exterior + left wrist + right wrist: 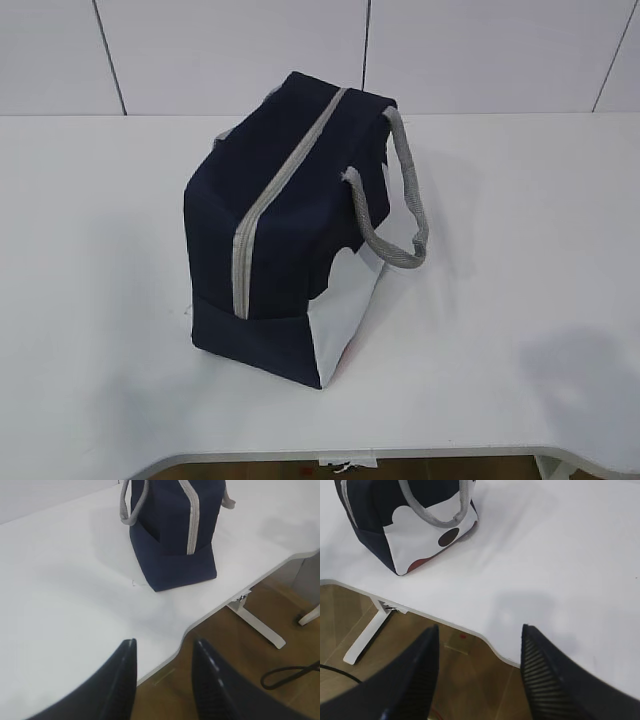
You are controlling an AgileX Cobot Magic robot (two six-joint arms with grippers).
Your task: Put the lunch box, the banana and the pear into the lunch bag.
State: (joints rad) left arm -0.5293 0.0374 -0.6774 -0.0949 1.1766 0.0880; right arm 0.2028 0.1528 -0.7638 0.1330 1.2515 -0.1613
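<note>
The navy lunch bag [280, 230] stands near the middle of the white table, its grey zipper strip [285, 175] running closed along the top and its grey handles hanging at the sides. It also shows in the left wrist view, lunch bag [170, 535], and with its white spotted panel in the right wrist view, lunch bag [415, 540]. The lunch box, the banana and the pear are out of view. My left gripper [165, 642] hovers open and empty over the table's front edge, well short of the bag. My right gripper [480, 627] is likewise open and empty. Neither arm appears in the exterior view.
The white table [520, 300] has a wavy front edge [185, 630]. Below it lie a wooden floor, a white table foot [255, 622] and a black cable [290, 672]. A white panelled wall [480, 50] stands behind the table.
</note>
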